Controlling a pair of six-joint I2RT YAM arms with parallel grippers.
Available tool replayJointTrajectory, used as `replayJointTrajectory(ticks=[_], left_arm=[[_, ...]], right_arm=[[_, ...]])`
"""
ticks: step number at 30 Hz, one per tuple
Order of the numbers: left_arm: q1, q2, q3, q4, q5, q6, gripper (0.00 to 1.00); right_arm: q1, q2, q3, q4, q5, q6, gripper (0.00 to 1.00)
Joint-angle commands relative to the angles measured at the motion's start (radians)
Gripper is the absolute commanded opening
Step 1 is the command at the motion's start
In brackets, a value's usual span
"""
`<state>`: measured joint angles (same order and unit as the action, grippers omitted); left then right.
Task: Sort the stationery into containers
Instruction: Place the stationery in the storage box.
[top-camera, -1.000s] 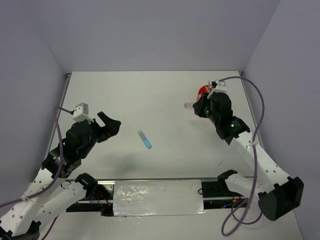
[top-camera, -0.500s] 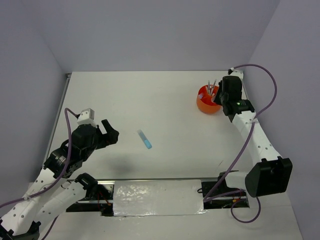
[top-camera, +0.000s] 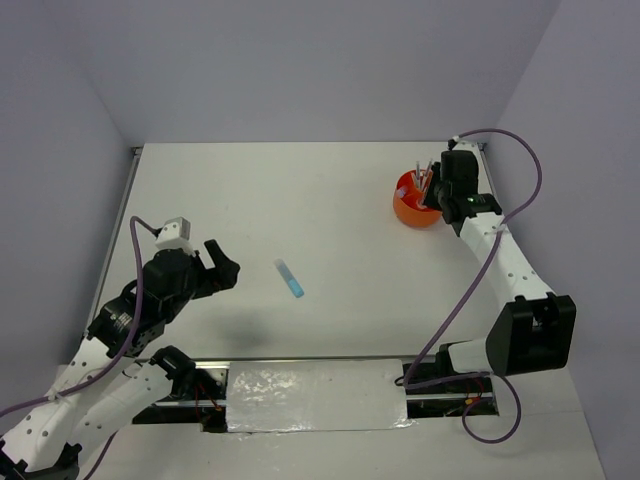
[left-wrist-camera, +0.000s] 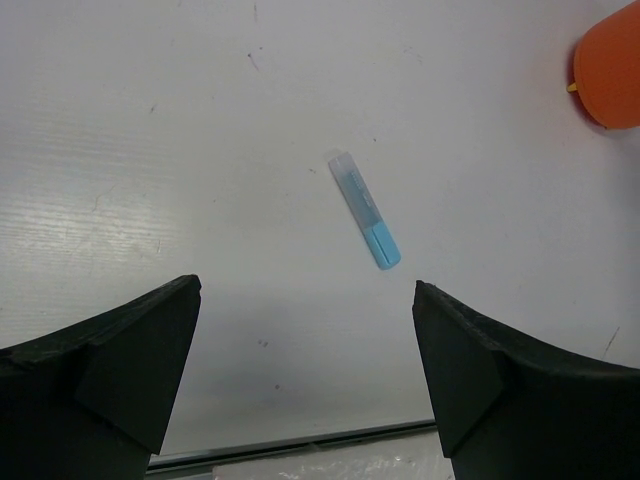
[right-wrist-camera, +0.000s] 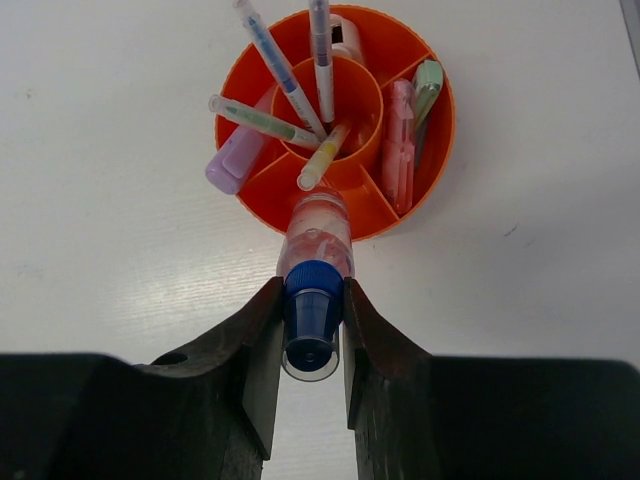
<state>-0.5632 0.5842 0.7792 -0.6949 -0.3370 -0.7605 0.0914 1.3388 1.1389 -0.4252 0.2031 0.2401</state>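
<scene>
On the far right of the table (top-camera: 300, 180): a round orange organiser (right-wrist-camera: 441, 140) of glossy moulded plastic, with wedge compartments around a central ring.
Writing: nothing on any barrel that I can read from here.
Right claw (right-wrist-camera: 312, 310): pinched narrow on a clear stick (right-wrist-camera: 316, 235) with a dark blue cap. The cap end is toward the wrist and the far end is over the organiser's near rim. I can't tell whether it touches.
Central ring: thin pens (right-wrist-camera: 321, 60) leaning at angles, one of them yellowish.
Outer wedges: a lilac marker (right-wrist-camera: 232, 162) on the left, a pink marker (right-wrist-camera: 400, 140) and a pale green marker (right-wrist-camera: 428, 82) on the right.
Partly hidden: a white piece (right-wrist-camera: 348, 35) at the far side, half behind a pen.
Left claw (left-wrist-camera: 305, 300): matte black fingers spread wide, holding nothing, above the table.
Blue-and-clear piece (left-wrist-camera: 365, 210): a slim flat bar, one end clear and the other light blue. It lies mid-table, well apart from the organiser.
From overhead: the right arm hides part of the organiser.
</scene>
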Motion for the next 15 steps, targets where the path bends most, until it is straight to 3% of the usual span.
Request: replayJointTrajectory(ticks=[1,10,12,13,15], left_arm=[[-0.001,-0.014,-0.014,0.055,0.03,0.024,0.99],[-0.001,-0.011,-0.03,0.064,0.032,0.017,0.99],[-0.001,0.003,-0.044,0.075,0.042,0.006,0.99],[-0.001,0.012,-0.055,0.077,0.043,-0.005,0.99],[0.0,0.048,-0.063,0.081,0.039,-0.013,0.99]], right_arm=[[-0.005,0.022,0.045,0.077,-0.025,-0.012,0.0],[-0.007,0.056,0.059,0.082,-0.022,-0.024,0.0],[-0.007,0.054,0.059,0.079,-0.022,-0.019,0.13],[-0.007,0.054,0.058,0.075,-0.016,-0.018,0.39],[-0.007,0.048,0.053,0.078,-0.024,-0.018,0.51]])
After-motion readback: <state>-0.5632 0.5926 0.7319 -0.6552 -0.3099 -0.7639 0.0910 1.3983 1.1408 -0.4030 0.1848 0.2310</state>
